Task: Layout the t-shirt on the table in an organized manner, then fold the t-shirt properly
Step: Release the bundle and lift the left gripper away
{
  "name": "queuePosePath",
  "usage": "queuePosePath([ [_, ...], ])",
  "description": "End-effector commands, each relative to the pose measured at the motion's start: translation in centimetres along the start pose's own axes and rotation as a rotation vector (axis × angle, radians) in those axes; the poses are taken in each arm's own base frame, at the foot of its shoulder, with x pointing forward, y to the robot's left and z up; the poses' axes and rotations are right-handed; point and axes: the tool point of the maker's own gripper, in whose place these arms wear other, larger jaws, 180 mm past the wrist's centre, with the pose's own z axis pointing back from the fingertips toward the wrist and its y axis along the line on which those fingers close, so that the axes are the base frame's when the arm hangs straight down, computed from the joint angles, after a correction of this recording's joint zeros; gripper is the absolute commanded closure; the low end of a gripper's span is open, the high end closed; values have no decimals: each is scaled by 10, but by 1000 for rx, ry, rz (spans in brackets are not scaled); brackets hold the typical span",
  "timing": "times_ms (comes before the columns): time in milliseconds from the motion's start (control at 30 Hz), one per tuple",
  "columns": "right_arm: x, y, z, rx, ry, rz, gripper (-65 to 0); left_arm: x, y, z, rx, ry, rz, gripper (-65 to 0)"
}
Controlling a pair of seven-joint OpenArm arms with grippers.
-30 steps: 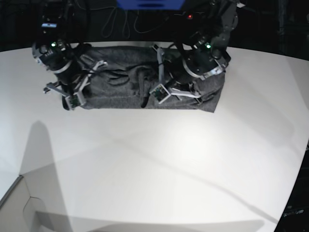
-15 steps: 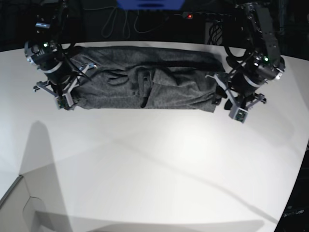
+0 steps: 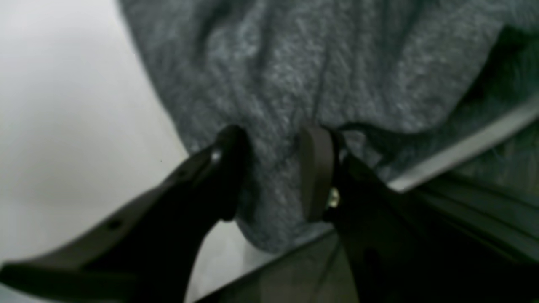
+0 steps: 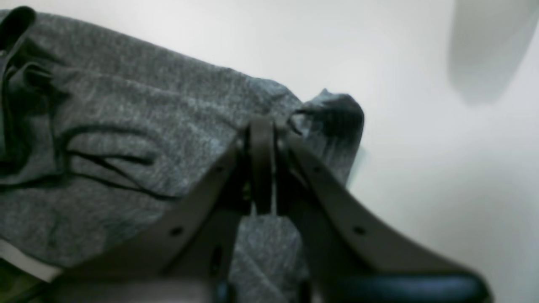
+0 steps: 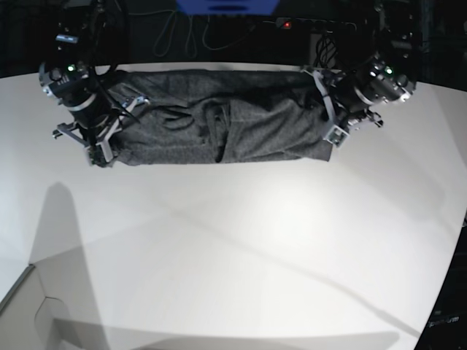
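Observation:
The charcoal-grey t-shirt (image 5: 219, 124) lies as a long, wrinkled band across the far side of the white table (image 5: 233, 255). My right gripper (image 5: 102, 154) is at the band's left end. In the right wrist view its fingers are pressed together (image 4: 261, 126) on the t-shirt (image 4: 126, 126), right by a curled-up corner. My left gripper (image 5: 332, 135) is at the band's right end. In the left wrist view its fingers (image 3: 229, 168) stand apart, and the gripper (image 3: 273, 151) is open astride a gathered fold of the t-shirt (image 3: 294, 63).
Behind the table's curved far edge the background is dark, with cables, a blue object (image 5: 226, 6) and a small red light (image 5: 287, 25). A pale boxy corner (image 5: 29, 306) sits at the lower left. Both arms' shadows fall on the table.
My left arm left the shirt's middle, swung out past its right end, and now sits at that end. My right arm shifted slightly left with the shirt's left end.

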Motion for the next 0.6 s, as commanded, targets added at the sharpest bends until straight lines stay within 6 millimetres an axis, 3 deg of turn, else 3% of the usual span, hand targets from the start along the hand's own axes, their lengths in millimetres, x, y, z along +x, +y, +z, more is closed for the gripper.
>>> queuePosePath([
  [0,13,-3,3,-8,-47,3,0,6,1,5,0,-25,-13,-224],
  [233,13,-3,3,-7,-49,5,0,9,4,8,15,-37,-15,-224],
  [400,9,-5,4,-13,-33,3,-4,16,49,37,158,-93,44,-224],
  [567,-7,-20,7,-54,41,-18,-140,12,79,52,243,-109,92,-224],
])
